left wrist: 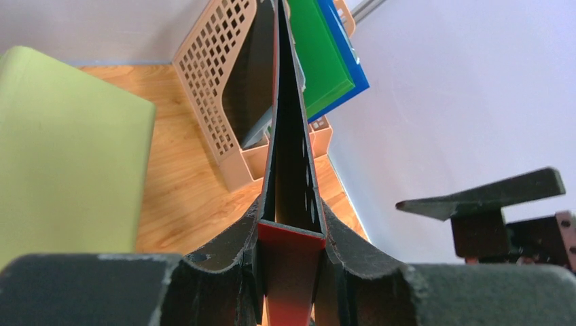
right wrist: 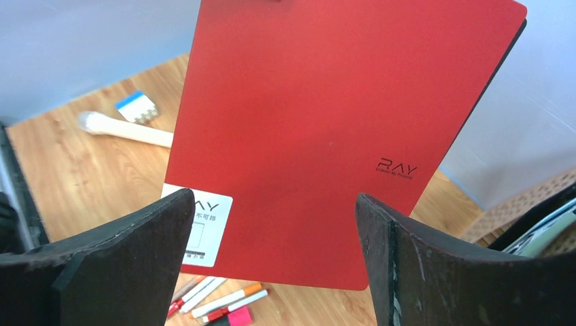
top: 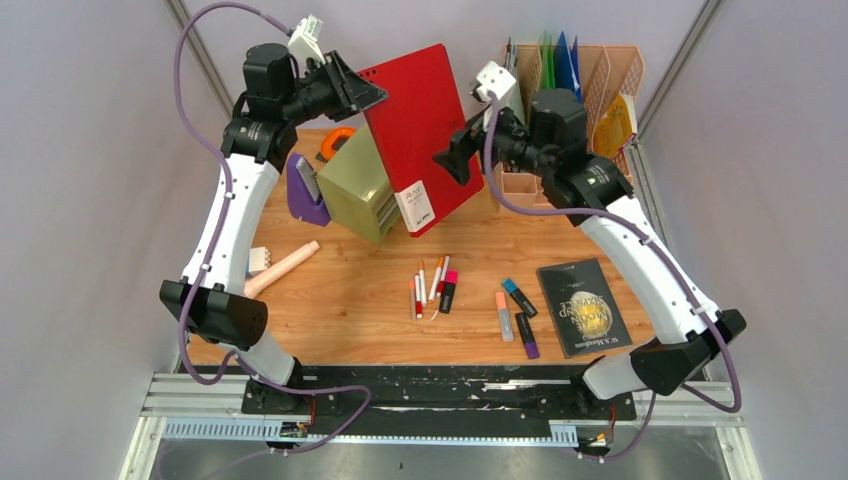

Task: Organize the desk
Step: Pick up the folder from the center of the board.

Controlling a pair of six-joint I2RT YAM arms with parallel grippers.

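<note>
The desk (top: pixel 350 310) is an orange-brown wood tabletop with a black and silver rail (top: pixel 440 400) at the near edge. My left gripper (top: pixel 362 95) is shut on the spine edge of a red folder (top: pixel 420 130) and holds it tilted in the air above the back of the desk. In the left wrist view the gripper (left wrist: pixel 291 234) clamps the folder (left wrist: pixel 292 272) edge-on. My right gripper (top: pixel 455 155) is open just right of the folder, not touching it. In the right wrist view the gripper (right wrist: pixel 273 197) faces the folder's red cover (right wrist: pixel 326 136).
An olive-green drawer chest (top: pixel 358 185) and a purple tape dispenser (top: pixel 305 190) stand under the folder. A peach file rack (top: pixel 590 80) holds green and blue folders at the back right. Pens (top: pixel 425 285), highlighters (top: pixel 515 310), a black book (top: pixel 585 305) and a peach stick (top: pixel 285 268) lie in front.
</note>
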